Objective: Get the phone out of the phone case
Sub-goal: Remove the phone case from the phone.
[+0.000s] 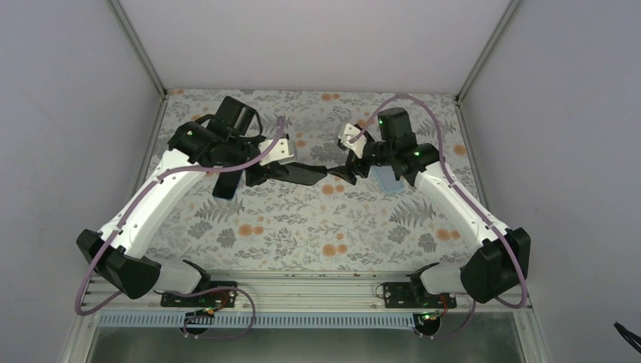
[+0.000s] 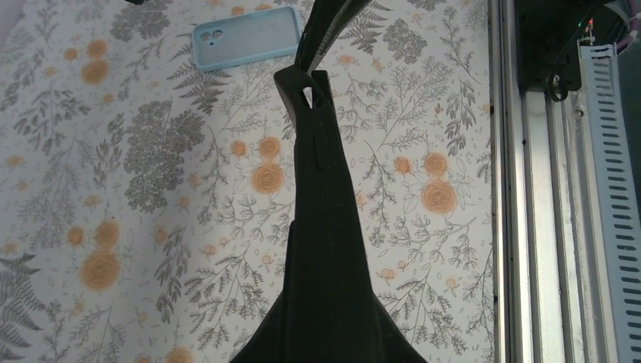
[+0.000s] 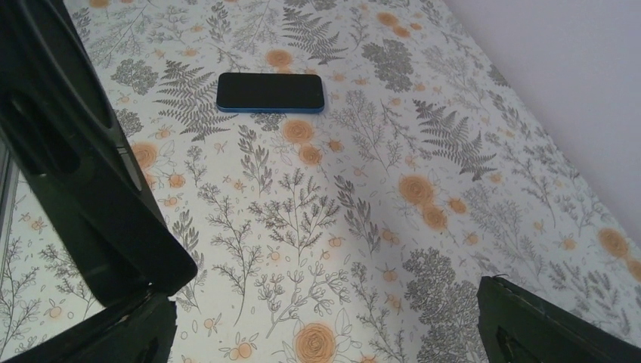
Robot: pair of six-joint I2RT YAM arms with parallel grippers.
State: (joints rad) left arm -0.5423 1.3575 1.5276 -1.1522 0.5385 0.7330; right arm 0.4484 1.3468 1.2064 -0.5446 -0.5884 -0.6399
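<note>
**A:** Where is the phone (image 3: 270,92)?

**B:** Flat on the floral desk (image 1: 302,227), dark face up, with a blue rim along its edge. It is on the left side, partly under the left arm (image 1: 174,189). Its long axis runs from the near edge toward the far wall.

**A:** And the phone case (image 2: 246,36)?

**B:** Pale blue, lying by itself on the right side, well apart from the phone and partly under the right arm (image 1: 446,189). Its long axis also runs near to far. The camera cut-out is at the end away from the rail (image 2: 529,189).

**A:** The pincers?

**B:** The left pincer (image 2: 308,85) has its fingers pressed together around a thin black object, above the desk. The right pincer (image 3: 332,302) is spread wide and holds nothing. Their tips nearly meet over the middle of the desk, between phone and case.
</note>
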